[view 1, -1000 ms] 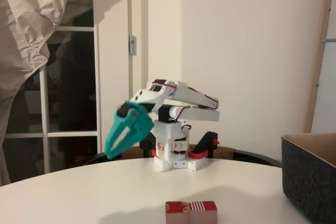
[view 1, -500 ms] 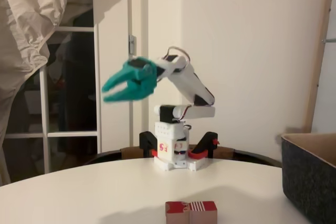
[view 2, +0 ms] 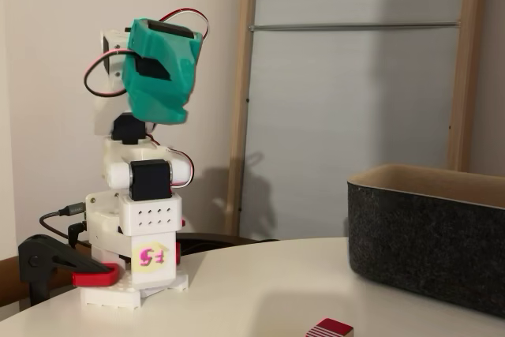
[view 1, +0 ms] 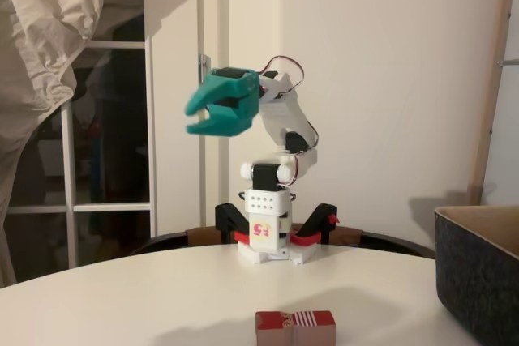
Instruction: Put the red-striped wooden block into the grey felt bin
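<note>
The red-striped wooden block (view 1: 295, 328) lies on the white table near the front edge, its red and striped patches facing up; in a fixed view just its striped corner (view 2: 329, 327) shows at the bottom. The grey felt bin (view 1: 478, 279) stands to the right of it, tan inside, and is seen as a large box (view 2: 430, 246) at the right. My teal gripper (view 1: 195, 118) is raised high above the arm's base, far above and behind the block, open with nothing between its fingers. In a fixed view the gripper (view 2: 167, 110) faces the camera.
The arm's white base (view 1: 272, 237) is held to the table's far edge by black-and-red clamps (view 1: 319, 224). A glass door and a hanging pale sheet (view 1: 49, 46) are behind on the left. A wooden frame (view 2: 241, 92) leans on the wall.
The arm has unfolded from its low pose. The gripper rose from near the table at the left to well above the base, and its fingers opened. The block and bin have not moved.
</note>
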Robot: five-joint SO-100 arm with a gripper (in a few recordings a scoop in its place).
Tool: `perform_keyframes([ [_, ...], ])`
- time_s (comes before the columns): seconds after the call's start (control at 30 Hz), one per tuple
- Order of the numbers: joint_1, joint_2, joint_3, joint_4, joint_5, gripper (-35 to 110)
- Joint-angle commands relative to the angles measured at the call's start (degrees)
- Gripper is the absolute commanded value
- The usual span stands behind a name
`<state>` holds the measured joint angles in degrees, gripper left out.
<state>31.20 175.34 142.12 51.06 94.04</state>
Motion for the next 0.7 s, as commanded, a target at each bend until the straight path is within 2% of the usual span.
perform_keyframes([
  [0.0,0.35,-0.44,-1.67,2.90,0.88,4],
  [0.07,0.62,-0.44,-2.11,5.19,6.15,11],
  [0.17,0.79,-0.26,-3.34,5.10,7.82,10],
  [0.67,-18.81,-0.62,-3.34,9.67,-4.31,11],
])
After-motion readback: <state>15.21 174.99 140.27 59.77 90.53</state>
